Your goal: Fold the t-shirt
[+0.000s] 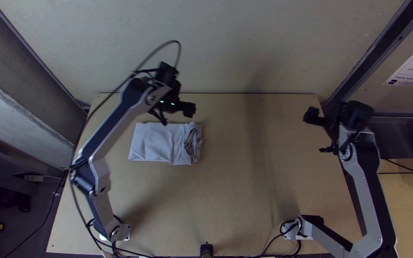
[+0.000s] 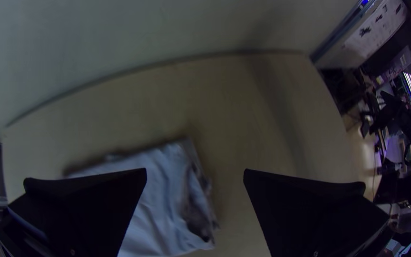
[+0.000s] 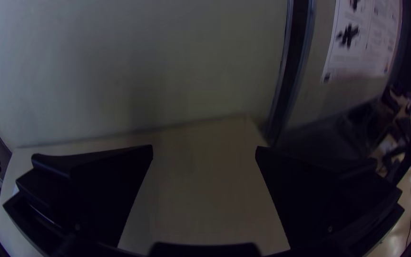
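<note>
The light grey t-shirt [image 1: 161, 143] lies folded into a compact rectangle left of the table's middle, its right end uneven with darker folds showing. Above its far edge hangs my left gripper [image 1: 177, 118], open and holding nothing. In the left wrist view the t-shirt [image 2: 160, 209] lies below and partly behind the fingers of the left gripper [image 2: 195, 173], which stand wide apart. Over the table's right edge, away from the cloth, my right gripper [image 1: 315, 133] is open. The right wrist view has bare table between the spread fingers of the right gripper [image 3: 204, 150].
The wooden table [image 1: 244, 191] stretches right of the cloth, with a pale wall [image 1: 244, 43] along its far edge. A dark frame post [image 1: 378, 48] rises beyond the far right corner. Cables [image 1: 135, 252] run along the near edge.
</note>
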Controlling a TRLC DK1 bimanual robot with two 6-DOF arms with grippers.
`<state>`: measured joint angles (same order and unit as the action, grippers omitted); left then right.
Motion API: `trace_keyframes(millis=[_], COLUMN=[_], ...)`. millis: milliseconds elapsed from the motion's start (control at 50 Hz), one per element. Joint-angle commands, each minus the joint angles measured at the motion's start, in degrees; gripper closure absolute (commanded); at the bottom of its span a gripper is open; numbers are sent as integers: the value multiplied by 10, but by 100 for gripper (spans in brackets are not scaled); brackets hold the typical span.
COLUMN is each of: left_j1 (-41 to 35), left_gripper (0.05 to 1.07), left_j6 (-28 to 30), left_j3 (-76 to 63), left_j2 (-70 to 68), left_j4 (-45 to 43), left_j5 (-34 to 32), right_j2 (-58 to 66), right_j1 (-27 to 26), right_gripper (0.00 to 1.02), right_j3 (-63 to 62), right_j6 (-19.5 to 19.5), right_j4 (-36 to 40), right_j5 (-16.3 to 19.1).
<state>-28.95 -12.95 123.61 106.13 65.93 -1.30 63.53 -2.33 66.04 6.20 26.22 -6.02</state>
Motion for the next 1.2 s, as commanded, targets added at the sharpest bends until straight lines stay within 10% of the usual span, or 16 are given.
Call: trace_keyframes(millis=[0,780,1180], left_j1=[37,207,239], left_gripper=[9,9,10], left_j6=[38,152,217], left_j3=[-65,-655,-871], left_j2=[-93,-641,-879], left_j4=[-53,-564,-645], left_j5=[11,137,137], right_j2=[-38,-375,-561], right_j1=[-4,18,90], right_gripper=[3,3,3], right_j3=[30,-169,-329], right_j6=[-45,-141,-158], right_j4=[-34,-294,-341], right_j5=[0,4,7])
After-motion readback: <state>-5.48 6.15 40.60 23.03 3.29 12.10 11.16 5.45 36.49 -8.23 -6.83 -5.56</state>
